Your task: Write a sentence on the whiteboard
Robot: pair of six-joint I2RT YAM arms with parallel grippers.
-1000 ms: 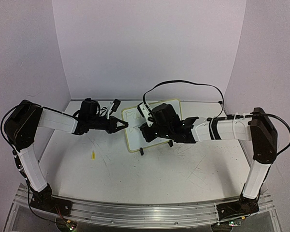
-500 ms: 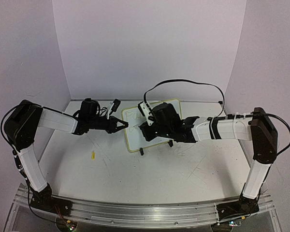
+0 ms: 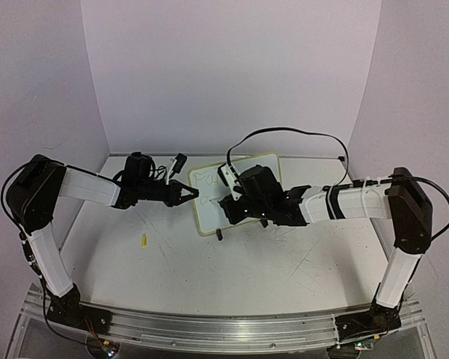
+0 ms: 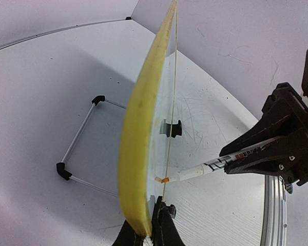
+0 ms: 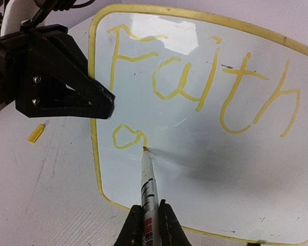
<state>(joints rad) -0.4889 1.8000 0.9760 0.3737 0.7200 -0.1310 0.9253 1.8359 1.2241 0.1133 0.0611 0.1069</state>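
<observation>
I find the whiteboard (image 3: 206, 217) propped on its wire stand (image 4: 79, 134) toward 12 o'clock of the table (image 3: 232, 277), with "Faith" and a small "o" in yellow on its face. I judge it light, stiff and slick, apt to skid or tip under pen pressure, so the thin rim is where to pinch. My left gripper (image 3: 191, 196) is clamped on that rim at the board's 9 o'clock, and the right gripper (image 5: 146, 225) is clenched round a marker (image 5: 148, 182) whose tip seems to touch near 7 o'clock, though contact is hard to confirm. The tabletop is white and scuffed, with a yellow scrap (image 3: 144, 240) at 8 o'clock and pale walls close around.
</observation>
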